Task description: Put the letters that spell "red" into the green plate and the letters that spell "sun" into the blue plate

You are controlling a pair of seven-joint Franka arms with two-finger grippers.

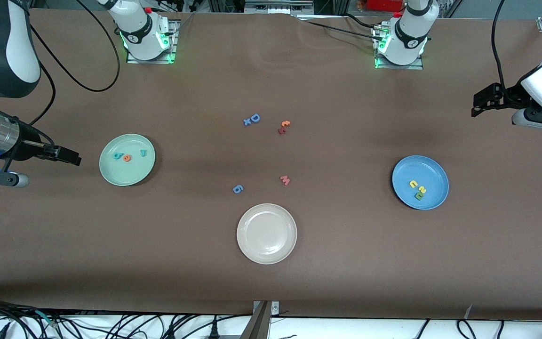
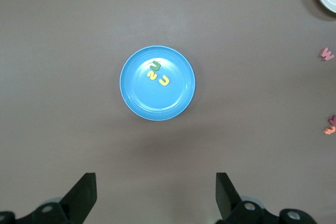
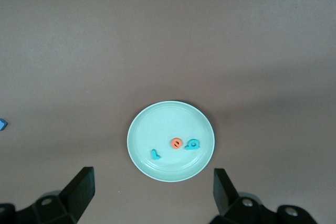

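Observation:
The green plate (image 1: 127, 175) lies toward the right arm's end of the table. In it are the letters of "red": a teal d (image 1: 117, 155), an orange e (image 1: 127, 157) and a teal r (image 1: 143, 152). My right gripper (image 1: 74, 159) hangs open beside that plate, holding nothing; in its wrist view the right gripper (image 3: 152, 173) frames the green plate (image 3: 157, 124). The blue plate (image 1: 428, 172) holds a yellow u (image 1: 413, 183), a yellow s (image 1: 420, 189) and a green n (image 1: 418, 196). My left gripper (image 1: 474, 107) waits open and empty, above the table past the blue plate (image 2: 157, 103).
A cream plate (image 1: 266, 233) sits at the table's middle, nearest the front camera. Loose letters lie mid-table: a blue D (image 1: 254, 118), a small orange and red pair (image 1: 283, 127), a pink w (image 1: 285, 180) and a blue 6 (image 1: 237, 189).

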